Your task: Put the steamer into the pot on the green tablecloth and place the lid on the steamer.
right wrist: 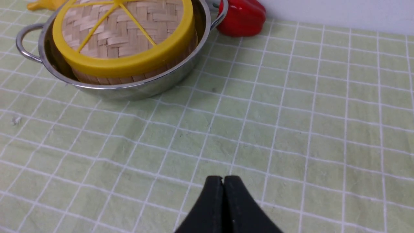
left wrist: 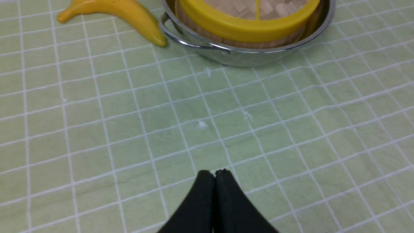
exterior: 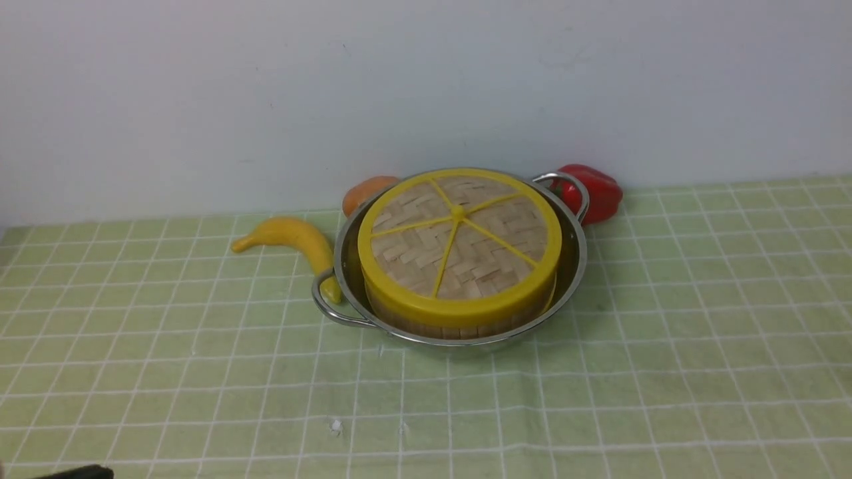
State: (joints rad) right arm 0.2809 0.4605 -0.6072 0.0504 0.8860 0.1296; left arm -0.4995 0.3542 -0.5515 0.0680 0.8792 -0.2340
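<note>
The shiny steel pot [exterior: 572,266] stands on the green tablecloth [exterior: 665,366] near the back wall. The steamer [exterior: 459,327] sits inside it; only its wooden wall shows, its food is hidden. The woven lid [exterior: 459,243] with yellow rim and spokes lies flat on the steamer. All three also show in the left wrist view, pot [left wrist: 245,56], steamer [left wrist: 258,43], lid [left wrist: 245,27], and in the right wrist view, pot [right wrist: 129,90], steamer [right wrist: 106,79], lid [right wrist: 123,32]. My left gripper [left wrist: 215,171] and right gripper [right wrist: 223,178] are shut and empty, high over bare cloth, well back from the pot.
A yellow banana [exterior: 293,239] lies against the pot's left handle [exterior: 329,306]. A red pepper [exterior: 596,189] sits behind the right handle, an orange thing [exterior: 366,189] behind the pot. A dark bit [exterior: 73,472] shows at the bottom left corner of the front view.
</note>
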